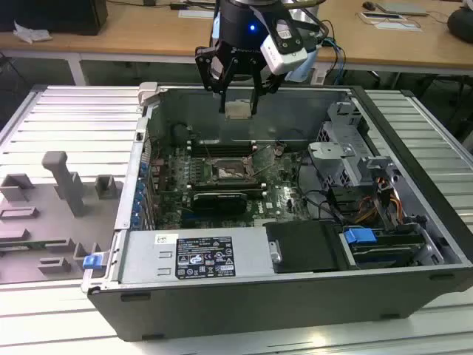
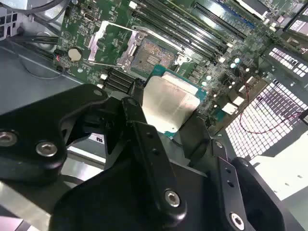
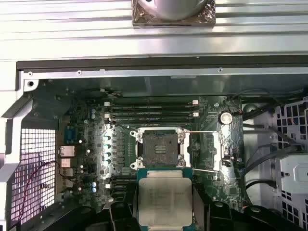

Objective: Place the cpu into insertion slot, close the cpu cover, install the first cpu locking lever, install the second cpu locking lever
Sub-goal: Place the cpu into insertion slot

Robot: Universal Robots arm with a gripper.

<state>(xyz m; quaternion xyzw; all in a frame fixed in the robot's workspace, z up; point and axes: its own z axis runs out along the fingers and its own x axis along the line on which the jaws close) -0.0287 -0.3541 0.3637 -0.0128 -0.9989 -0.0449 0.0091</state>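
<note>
In the upper middle of the exterior view, the hand (image 1: 239, 110) grips the cpu (image 3: 165, 202) by its edges, high over the open computer case (image 1: 222, 310). The slot (image 3: 157, 147) is bare. The cpu cover (image 3: 204, 150) seems flipped open beside it.

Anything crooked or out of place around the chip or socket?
Nothing stands out. The cpu sits square in the gripper above the case, and the socket lies bare with the cpu cover swung open beside it.
</note>
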